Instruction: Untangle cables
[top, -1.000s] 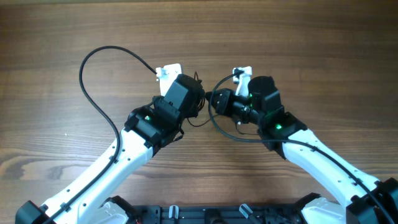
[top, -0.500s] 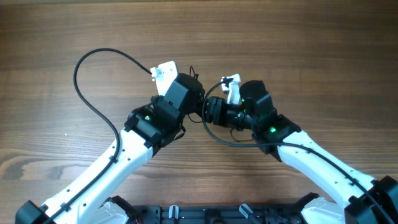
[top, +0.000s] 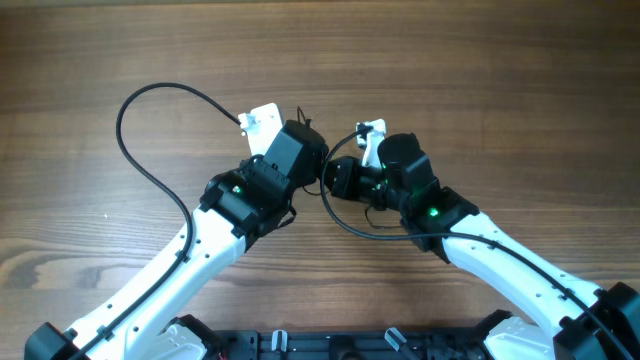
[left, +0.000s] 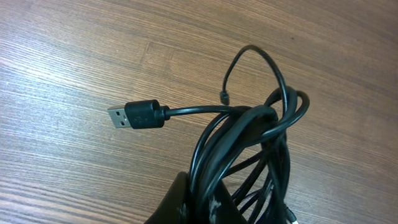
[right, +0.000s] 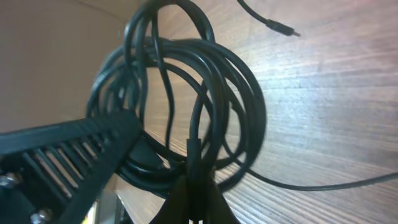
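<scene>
Nearest the left wrist camera, left jaws closed tight on the cables (left: 249, 124), gripping the bunched black strands low down. Likewise right jaws, shut on a single strand of the same coil (right: 205, 74). Held in loose tangled loops between both arms, mid-worktop. Further out, a USB plug (left: 134, 116) pointing left over the wooden worktop (left: 62, 50).
</scene>
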